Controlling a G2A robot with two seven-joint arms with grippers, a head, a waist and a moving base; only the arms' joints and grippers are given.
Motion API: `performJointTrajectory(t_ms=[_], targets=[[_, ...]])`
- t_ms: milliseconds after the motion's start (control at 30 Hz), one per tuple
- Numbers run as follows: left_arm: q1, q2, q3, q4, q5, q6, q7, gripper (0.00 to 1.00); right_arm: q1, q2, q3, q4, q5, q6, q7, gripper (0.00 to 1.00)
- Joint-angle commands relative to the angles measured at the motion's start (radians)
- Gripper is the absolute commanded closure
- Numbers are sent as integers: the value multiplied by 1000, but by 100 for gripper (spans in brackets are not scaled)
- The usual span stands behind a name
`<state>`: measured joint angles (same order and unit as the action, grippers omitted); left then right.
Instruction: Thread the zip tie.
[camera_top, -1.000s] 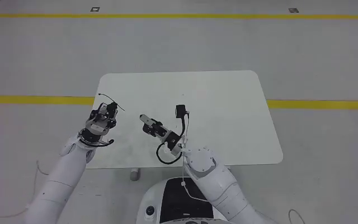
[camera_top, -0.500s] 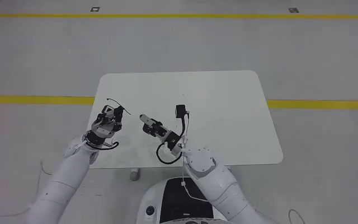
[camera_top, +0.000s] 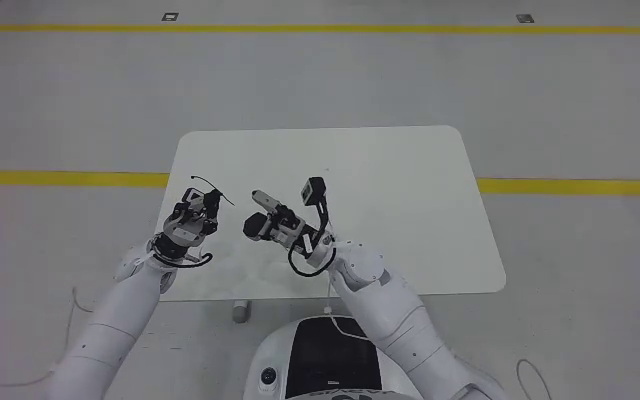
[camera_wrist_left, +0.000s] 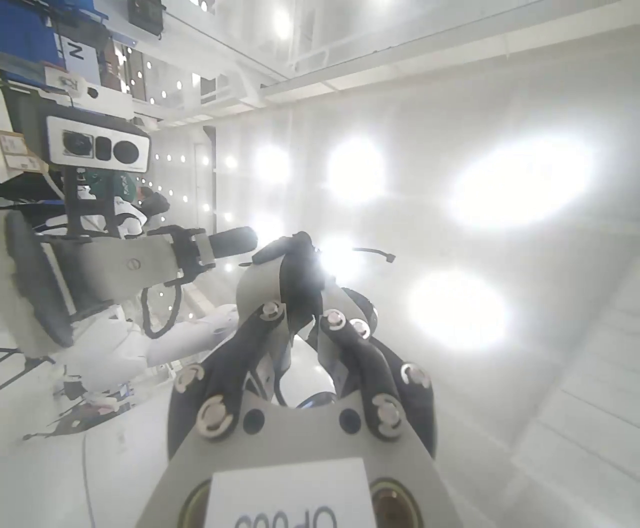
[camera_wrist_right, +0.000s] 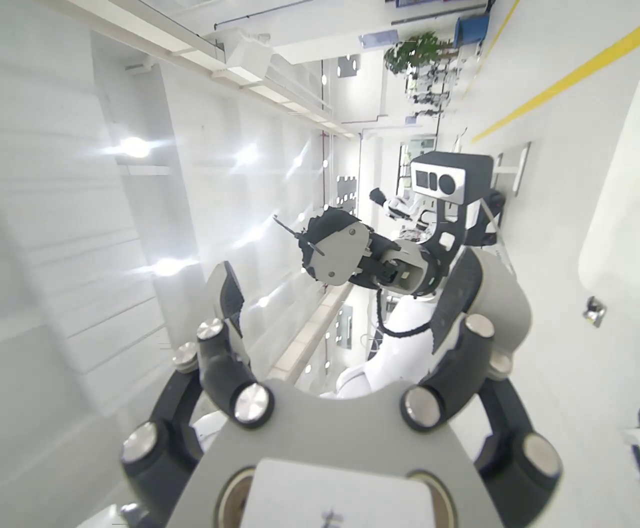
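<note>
Your left claw (camera_top: 205, 207) is pressed together on the zip tie (camera_top: 210, 184). It pinches the black strip partway along and is held up above the near left corner of the surface (camera_top: 400, 180). From the pads the strip arcs out towards the far side and bends to the left, its free end hanging in the air just beyond the claw. Your right claw (camera_top: 252, 213) is spread wide and holds nothing. It sits just right of the left one with its mouth turned towards it, and the tie is near that mouth but apart from it. Expect the tie to be very light, thin and springy, and probably slick, so it should bend and whip rather than hold a line. I would take the free end close to its tip, across the flat faces, leaving only a short length that is stiff enough to aim.
</note>
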<state>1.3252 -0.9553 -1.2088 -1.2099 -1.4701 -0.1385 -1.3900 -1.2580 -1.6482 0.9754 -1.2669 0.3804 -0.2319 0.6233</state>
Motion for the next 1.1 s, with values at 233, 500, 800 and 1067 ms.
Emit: performJointTrajectory(t_ms=[233,500,800,1067], targets=[[0,0,0,0,0,0,0,100,33,-6,-9,39,68,5,32,0],[0,0,0,0,0,0,0,100,34,-10,-9,35,177,-7,57,0],[0,0,0,0,0,0,0,100,111,-32,-36,148,357,-14,149,0],[0,0,0,0,0,0,0,100,106,-31,-38,143,348,-9,137,0]])
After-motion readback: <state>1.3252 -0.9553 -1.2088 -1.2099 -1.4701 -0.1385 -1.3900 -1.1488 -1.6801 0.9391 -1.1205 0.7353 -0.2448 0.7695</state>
